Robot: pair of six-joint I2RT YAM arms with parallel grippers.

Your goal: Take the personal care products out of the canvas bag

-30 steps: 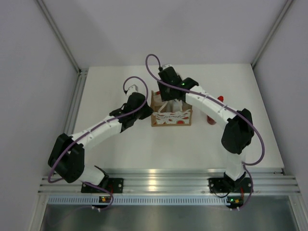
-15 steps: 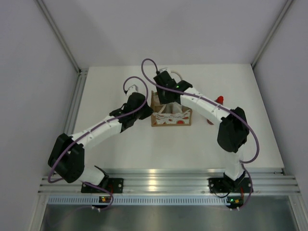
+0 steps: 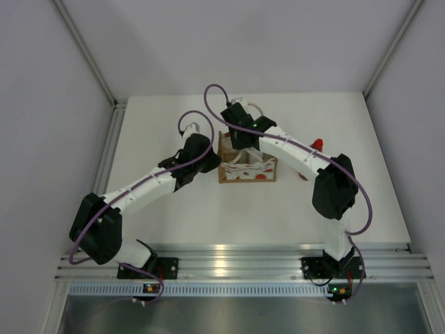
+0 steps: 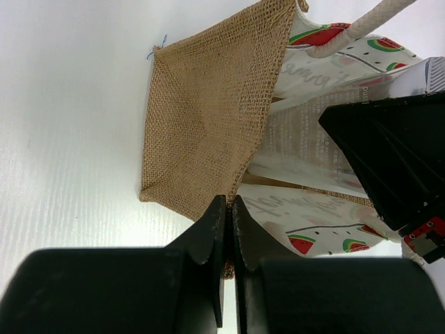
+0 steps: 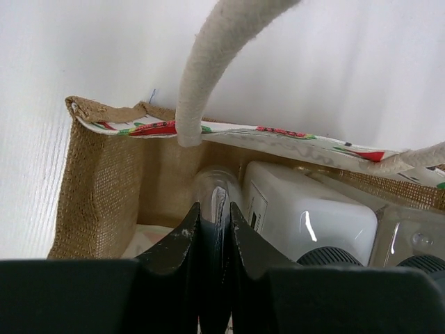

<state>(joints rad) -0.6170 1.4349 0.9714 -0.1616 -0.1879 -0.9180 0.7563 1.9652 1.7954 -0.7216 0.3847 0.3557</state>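
Note:
The canvas bag (image 3: 248,169) stands upright mid-table, its watermelon panel facing the near edge. My left gripper (image 3: 212,162) is shut on the bag's left burlap edge (image 4: 208,118), its jaws pinching the corner seam (image 4: 228,202). My right gripper (image 3: 242,146) reaches down into the bag's mouth and is shut (image 5: 214,209) on the flat whitish-grey squeeze tube (image 5: 217,184). Beside the tube lie two white bottles (image 5: 313,216) with dark round caps (image 5: 330,257). The slim red bottle (image 3: 317,145) stands on the table to the right of the bag, partly hidden by my right arm.
A cream rope handle (image 5: 208,69) arches over the bag's mouth just above my right fingers. The right gripper's black body (image 4: 389,160) fills the bag opening in the left wrist view. White table (image 3: 208,209) lies around the bag, with walls at both sides.
My right gripper has moved left and lower into the bag's mouth. The left arm has held still on the bag's edge. The red bottle shows less from behind the right arm.

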